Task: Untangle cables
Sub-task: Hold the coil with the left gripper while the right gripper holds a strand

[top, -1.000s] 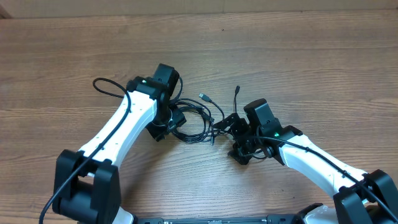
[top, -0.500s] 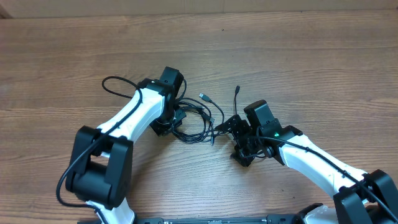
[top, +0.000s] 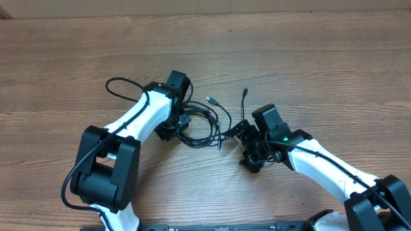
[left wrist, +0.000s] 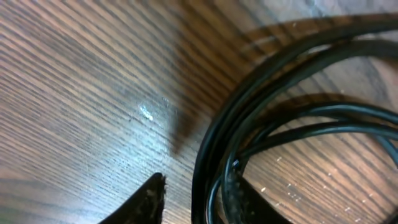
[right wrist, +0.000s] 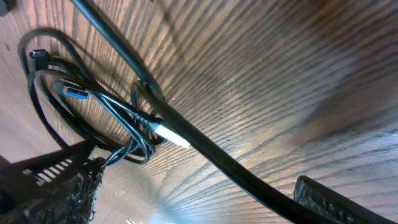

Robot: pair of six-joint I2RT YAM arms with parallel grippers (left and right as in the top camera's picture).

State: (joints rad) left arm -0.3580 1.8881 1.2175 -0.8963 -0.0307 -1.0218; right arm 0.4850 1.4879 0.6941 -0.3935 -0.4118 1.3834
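Wooden table; the cables lie as a loose black tangle of loops near the middle of the table, between the two arms; left claw sits on the left edge of the tangle, right claw just right of it; one plug end sticks out on the far side, and a single strand points away toward the far edge; left wrist view: claw spread, one fingertip on bare wood, several cable strands running down between the fingers, close against the other finger, not clearly squeezed; right wrist view: claw spread wide, fingers at the bottom corners of the view, one thicker black strand crossing diagonally through the gap, not pinched; beyond it the looped bundle with a blue-tipped plug, a silvery-white plug and a black plug; all cables flat on the table.
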